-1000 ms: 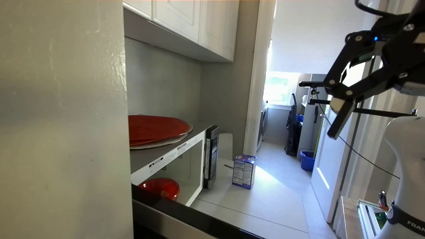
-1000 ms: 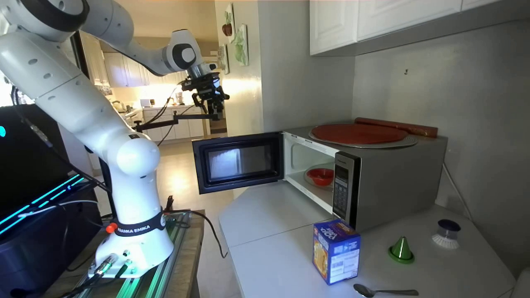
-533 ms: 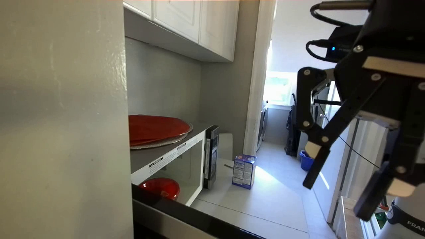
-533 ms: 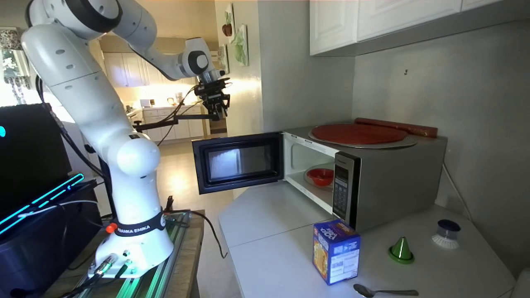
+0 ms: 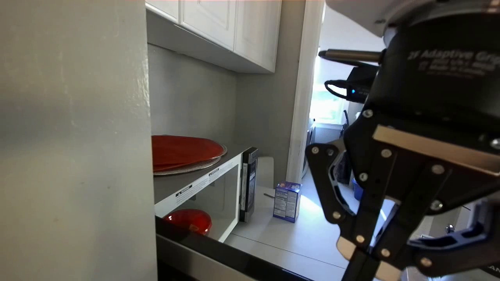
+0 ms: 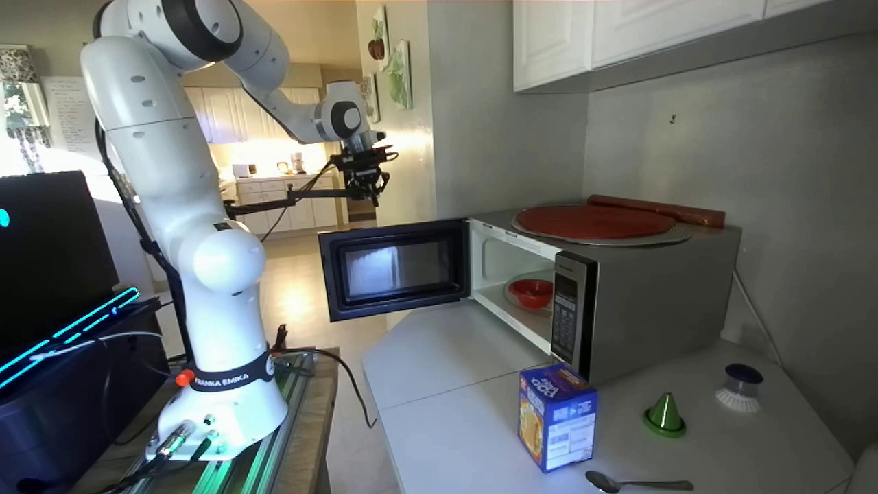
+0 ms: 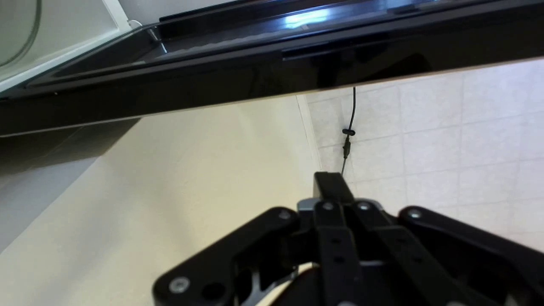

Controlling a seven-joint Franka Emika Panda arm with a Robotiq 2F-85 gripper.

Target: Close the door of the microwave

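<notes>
The microwave stands with its door swung wide open, its dark glass panel sticking out from the far side of the front. In an exterior view, only the door's black and silver edge shows low in the picture. My gripper hangs above the door's top edge, apart from it. Its black fingers are shut together with nothing between them. From the wrist, the glossy door crosses the upper part, with the fingertips of my gripper on the side away from the cavity.
A red bowl sits inside the microwave, and a red disc lies on top. A blue box stands on the counter before the control panel. A wall rises close by the door. White cabinets hang overhead.
The gripper's fingers have come together from wide apart. The arm has swung toward the door's outer side, with the gripper getting slightly lower. Door and microwave stand unmoved.
</notes>
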